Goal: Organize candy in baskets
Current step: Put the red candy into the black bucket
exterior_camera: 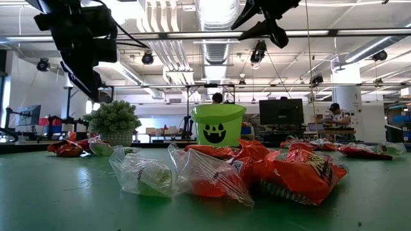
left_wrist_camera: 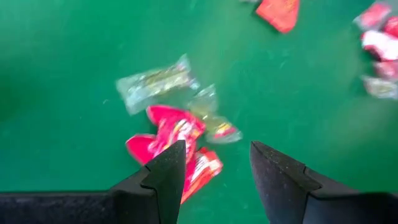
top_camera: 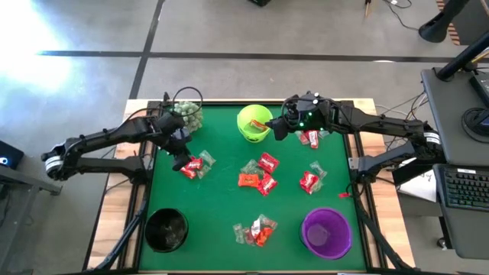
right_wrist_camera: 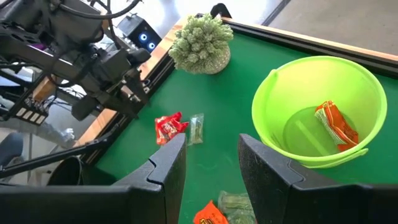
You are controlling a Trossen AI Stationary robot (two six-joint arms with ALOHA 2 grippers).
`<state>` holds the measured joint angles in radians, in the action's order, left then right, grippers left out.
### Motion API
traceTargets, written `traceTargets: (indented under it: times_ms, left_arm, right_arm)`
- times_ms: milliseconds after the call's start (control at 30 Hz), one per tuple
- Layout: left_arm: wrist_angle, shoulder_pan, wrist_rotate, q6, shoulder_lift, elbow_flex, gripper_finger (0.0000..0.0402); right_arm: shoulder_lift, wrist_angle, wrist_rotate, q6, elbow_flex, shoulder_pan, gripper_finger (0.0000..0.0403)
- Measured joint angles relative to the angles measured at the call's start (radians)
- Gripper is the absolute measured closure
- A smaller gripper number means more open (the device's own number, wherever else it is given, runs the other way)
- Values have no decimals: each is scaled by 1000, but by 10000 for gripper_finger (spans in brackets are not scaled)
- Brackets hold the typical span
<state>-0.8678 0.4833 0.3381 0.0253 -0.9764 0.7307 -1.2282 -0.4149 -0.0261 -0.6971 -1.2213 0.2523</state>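
Observation:
My left gripper (top_camera: 182,159) (left_wrist_camera: 214,162) hangs open above a small cluster of candy at the table's left: a red wrapper (left_wrist_camera: 171,134) and pale clear ones (left_wrist_camera: 155,84). It touches none of them. My right gripper (top_camera: 276,128) (right_wrist_camera: 211,155) stands open and empty in the air beside the lime green basket (top_camera: 254,122) (right_wrist_camera: 323,106), on its right. One orange candy (right_wrist_camera: 336,124) lies on that basket's floor. More candy lies in loose piles at the table's middle (top_camera: 258,174), right (top_camera: 309,179) and near side (top_camera: 256,231). The black basket (top_camera: 166,229) and the purple basket (top_camera: 327,231) stand near the front corners.
A spiky pale-green ball plant (top_camera: 188,113) (right_wrist_camera: 200,42) sits at the far left, close behind my left arm. Red candy (top_camera: 309,138) lies under my right arm. The green mat (top_camera: 221,206) ends at wooden table edges on both sides.

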Motion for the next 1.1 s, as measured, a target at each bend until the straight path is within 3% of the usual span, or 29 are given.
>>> traceTargets:
  times_ms: [267, 800, 1100]
  left_arm:
    - [245, -16, 72, 89, 42, 3, 239]
    - [205, -27, 63, 23, 34, -63, 239]
    - [194, -38, 6, 9, -55, -65, 239]
  right_arm:
    - [0, 0, 0, 1, 0, -15, 266]
    - [0, -1, 0, 2, 0, -19, 266]
    - [0, -1, 0, 2, 0, -28, 266]
